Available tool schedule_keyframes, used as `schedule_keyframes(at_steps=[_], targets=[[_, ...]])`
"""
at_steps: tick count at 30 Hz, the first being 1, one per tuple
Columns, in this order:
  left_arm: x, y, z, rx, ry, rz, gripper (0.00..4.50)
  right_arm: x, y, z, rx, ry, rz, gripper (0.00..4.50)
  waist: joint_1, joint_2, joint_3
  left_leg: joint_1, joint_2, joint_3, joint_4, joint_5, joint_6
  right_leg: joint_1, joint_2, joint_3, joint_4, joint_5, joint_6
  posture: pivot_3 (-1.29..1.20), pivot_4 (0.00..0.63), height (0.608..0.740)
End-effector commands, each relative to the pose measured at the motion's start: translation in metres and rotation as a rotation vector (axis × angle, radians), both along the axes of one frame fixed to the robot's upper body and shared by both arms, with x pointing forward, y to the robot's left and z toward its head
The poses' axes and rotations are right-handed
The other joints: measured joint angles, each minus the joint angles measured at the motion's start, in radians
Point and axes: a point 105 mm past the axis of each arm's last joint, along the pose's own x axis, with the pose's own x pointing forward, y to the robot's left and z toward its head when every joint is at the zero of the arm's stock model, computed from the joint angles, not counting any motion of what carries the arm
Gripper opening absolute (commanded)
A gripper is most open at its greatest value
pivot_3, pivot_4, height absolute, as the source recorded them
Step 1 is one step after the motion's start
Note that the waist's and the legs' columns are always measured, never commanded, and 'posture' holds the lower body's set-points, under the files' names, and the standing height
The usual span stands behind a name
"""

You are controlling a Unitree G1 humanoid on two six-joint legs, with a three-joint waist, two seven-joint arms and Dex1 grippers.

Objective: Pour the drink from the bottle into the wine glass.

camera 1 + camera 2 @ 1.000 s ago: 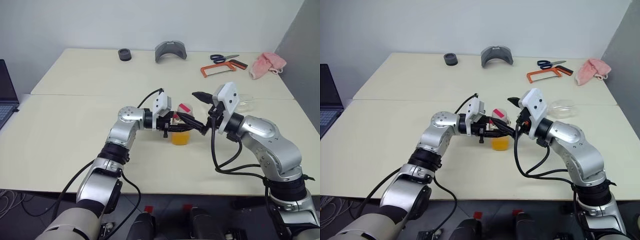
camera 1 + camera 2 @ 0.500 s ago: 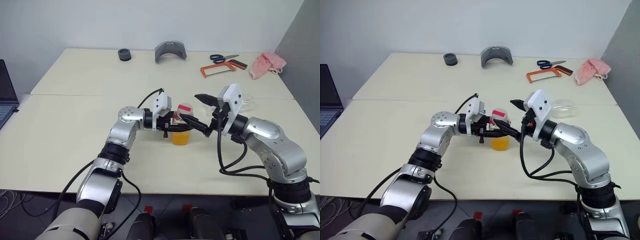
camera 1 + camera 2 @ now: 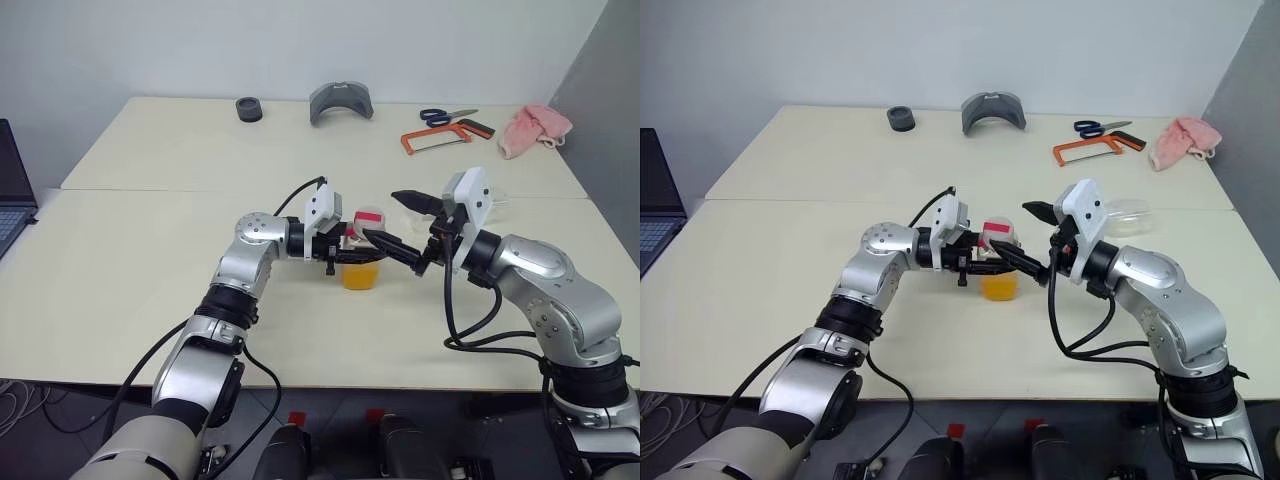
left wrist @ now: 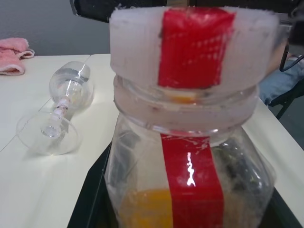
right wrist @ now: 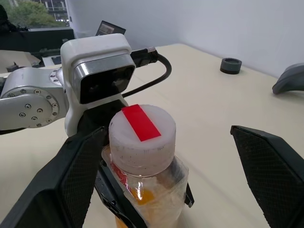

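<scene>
Left jaws clamp the squarish clear plastic bottle [image 3: 360, 262], right jaws spread.

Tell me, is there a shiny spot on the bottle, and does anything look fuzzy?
Left wrist view: a bright streak of glare sits on the red label of the bottle, which is so near that its cap looks soft, as does the wine glass lying on its side behind. Right wrist view: the right gripper's dark fingers look sharp.
</scene>
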Motion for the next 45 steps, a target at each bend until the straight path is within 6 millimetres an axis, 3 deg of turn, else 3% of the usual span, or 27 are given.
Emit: schedule_keyframes(at_steps=[1, 22, 44, 45], targets=[[0.0, -0.001, 0.018, -0.042, -0.062, -0.006, 1.69, -0.013, 0.004, 0.013, 0.02, -0.042, 0.054, 4.5, 0.0, 0.0, 0.0, 0.0, 0.0, 0.0, 0.0, 0.0, 0.0, 0.0, 0.0, 0.0, 0.0, 0.0, 0.0, 0.0, 0.15, 0.74], [-0.003, -0.002, 0.022, -0.06, -0.056, -0.02, 1.69, -0.014, 0.004, 0.017, 0.033, -0.056, 0.069, 4.5, 0.0, 0.0, 0.0, 0.0, 0.0, 0.0, 0.0, 0.0, 0.0, 0.0, 0.0, 0.0, 0.0, 0.0, 0.0, 0.0, 0.15, 0.74], [-0.007, -0.005, 0.017, -0.056, -0.054, -0.034, 1.69, 0.0, 0.017, 0.016, 0.024, -0.025, 0.081, 4.5, -0.001, 0.0, 0.0, 0.0, 0.0, 0.0, 0.0, 0.0, 0.0, 0.0, 0.0, 0.0, 0.0, 0.0, 0.0, 0.0, 0.15, 0.74], [-0.007, -0.005, 0.017, -0.055, -0.054, -0.034, 1.69, 0.001, 0.017, 0.016, 0.029, -0.027, 0.081, 4.12, -0.001, 0.0, 0.0, 0.0, 0.0, 0.0, 0.0, 0.0, 0.0, 0.0, 0.0, 0.0, 0.0, 0.0, 0.0, 0.0, 0.15, 0.74]])
